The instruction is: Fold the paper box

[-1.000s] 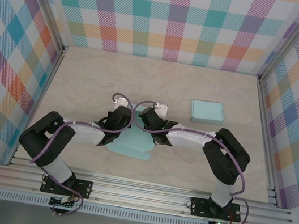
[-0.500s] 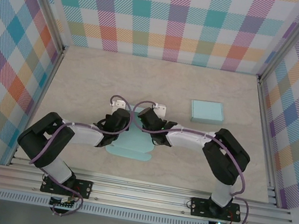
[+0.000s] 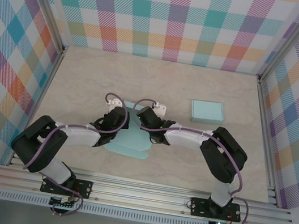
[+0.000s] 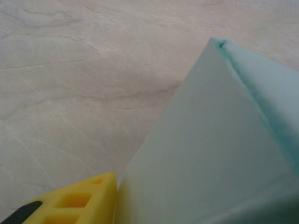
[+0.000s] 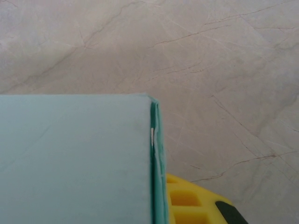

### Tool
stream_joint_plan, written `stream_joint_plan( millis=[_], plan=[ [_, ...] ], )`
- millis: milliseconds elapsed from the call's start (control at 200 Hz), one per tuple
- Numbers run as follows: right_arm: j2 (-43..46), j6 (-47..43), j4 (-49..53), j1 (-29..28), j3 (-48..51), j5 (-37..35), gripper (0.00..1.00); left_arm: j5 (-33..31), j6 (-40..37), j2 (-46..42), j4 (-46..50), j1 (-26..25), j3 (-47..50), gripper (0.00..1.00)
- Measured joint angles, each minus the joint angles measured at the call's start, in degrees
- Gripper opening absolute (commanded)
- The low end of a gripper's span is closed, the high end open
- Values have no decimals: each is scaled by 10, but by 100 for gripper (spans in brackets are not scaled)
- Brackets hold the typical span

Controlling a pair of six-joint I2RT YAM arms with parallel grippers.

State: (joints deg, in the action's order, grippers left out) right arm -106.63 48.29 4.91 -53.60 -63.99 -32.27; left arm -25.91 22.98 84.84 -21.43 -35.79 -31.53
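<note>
Teal card makes up the paper box, which lies on the table just ahead of the two arm bases, near the middle.

On its left side the left gripper hangs over the card. From that wrist, one yellow finger sits right against the foot of a raised, sloping panel that climbs to a creased corner. The other finger is hidden, so I cannot tell whether this hand is open or pinching the panel.

From above, the middle and near part of the sheet look flat, with rounded flaps lying on the table. I judge the job partly done: at least one wall is up and creased, but the near flaps have not been turned in and no closed shape shows.

On the right side the right gripper is closed. Its wrist view shows a doubled edge of card standing upright against its yellow finger, which I read as a pinch on a folded-over wall.

Further right, well apart, a small teal box sits flat and square, apparently already finished.
</note>
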Motion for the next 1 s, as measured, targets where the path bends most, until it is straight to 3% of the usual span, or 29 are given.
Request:
stream_joint_plan(
  millis=[230,395,700,950,1000],
  plan=[
    [0,5,1,1,-1,0,0,1,2,-13,11,0,7,40],
    [0,6,2,2,-1,3,0,-23,9,2,23,0,6,20],
    [-1,-4,3,0,-4,5,0,-62,22,39,40,-2,-9,8],
    [-6,-4,-2,-2,-7,4,0,-92,76,45,50,-10,-14,12],
    [-7,-4,-1,-4,-9,1,0,-92,82,46,50,-10,-14,17]
  ],
)
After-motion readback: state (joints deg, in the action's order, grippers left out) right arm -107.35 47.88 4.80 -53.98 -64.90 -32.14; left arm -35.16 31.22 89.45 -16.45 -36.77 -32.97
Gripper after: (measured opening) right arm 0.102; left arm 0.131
